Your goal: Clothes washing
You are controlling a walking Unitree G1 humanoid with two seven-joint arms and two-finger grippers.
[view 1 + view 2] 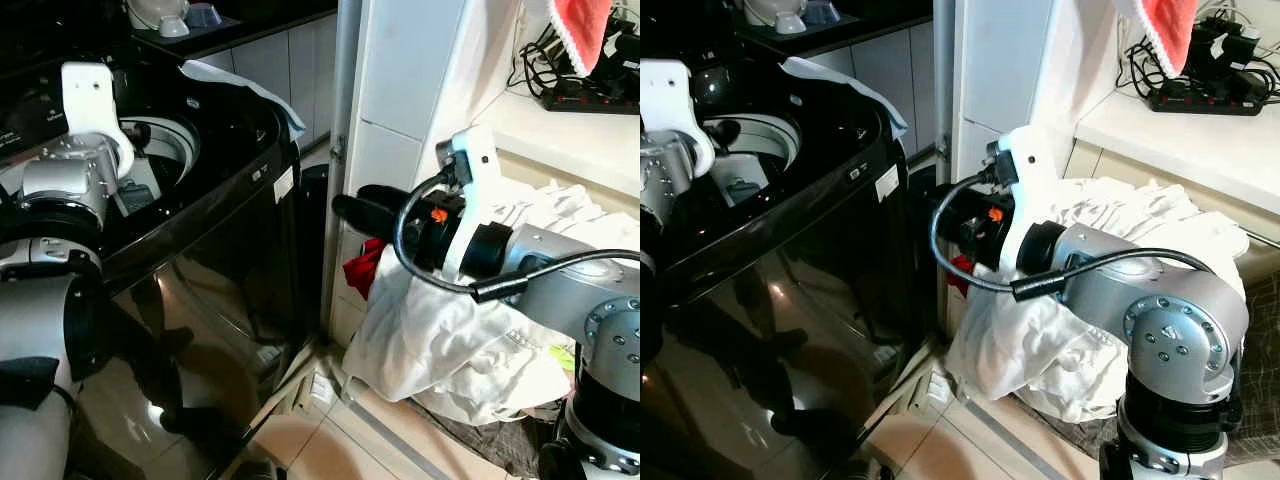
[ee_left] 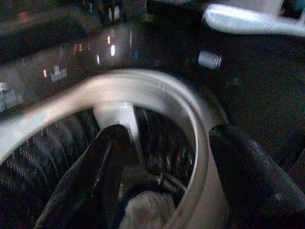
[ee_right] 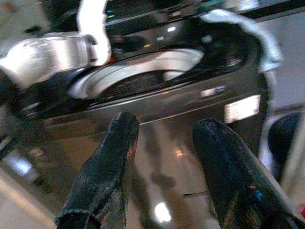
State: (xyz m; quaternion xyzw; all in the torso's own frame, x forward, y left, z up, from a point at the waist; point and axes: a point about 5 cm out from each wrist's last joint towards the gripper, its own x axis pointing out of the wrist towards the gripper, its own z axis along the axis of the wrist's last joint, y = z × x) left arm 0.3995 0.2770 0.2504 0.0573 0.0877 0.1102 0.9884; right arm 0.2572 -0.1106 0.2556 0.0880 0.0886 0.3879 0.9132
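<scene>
The big black washing machine (image 1: 200,240) sits at about nine o'clock in the head views, with its round drum (image 2: 157,114) open on top. A bit of pale cloth (image 2: 145,212) lies down inside the drum. The left gripper (image 2: 167,186) hangs over the drum with its two black fingers apart and nothing in them. The pile of white clothes (image 1: 450,330) is at four o'clock, on the floor by the wall. The right gripper (image 3: 167,176) is near the pile, fingers apart, holding nothing. I think the robot is loading clothes, so next it should grab more from the pile. The floor (image 1: 330,435) is pale tile, and a power strip (image 1: 1205,95) sits on a shelf.
</scene>
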